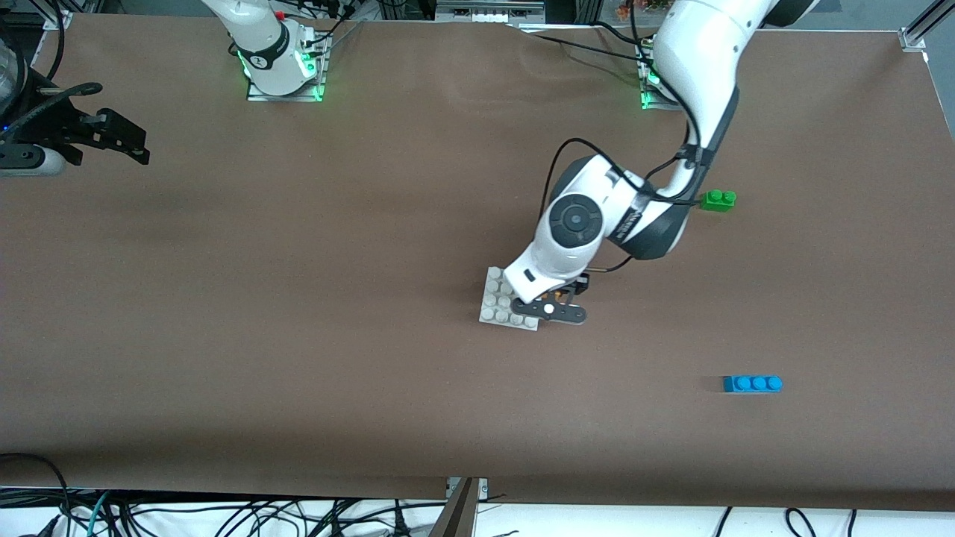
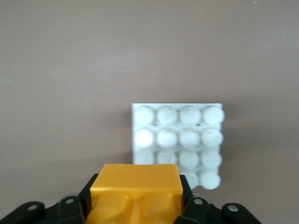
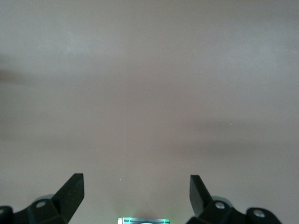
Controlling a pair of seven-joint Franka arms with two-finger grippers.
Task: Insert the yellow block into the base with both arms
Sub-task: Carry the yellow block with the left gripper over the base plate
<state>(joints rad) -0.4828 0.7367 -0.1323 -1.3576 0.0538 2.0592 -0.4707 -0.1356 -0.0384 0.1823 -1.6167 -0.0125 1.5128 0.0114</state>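
Left end effector [image 2: 135,205] over the base [image 1: 494,298], pinching the yellow block [image 2: 135,189]; right end effector [image 3: 137,193] waits, fingers spread, above bare bench [image 1: 298,298].

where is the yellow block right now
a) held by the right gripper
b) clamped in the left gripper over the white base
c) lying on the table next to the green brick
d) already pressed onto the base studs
b: the left wrist view shows the yellow block clamped in the left gripper, above the base.
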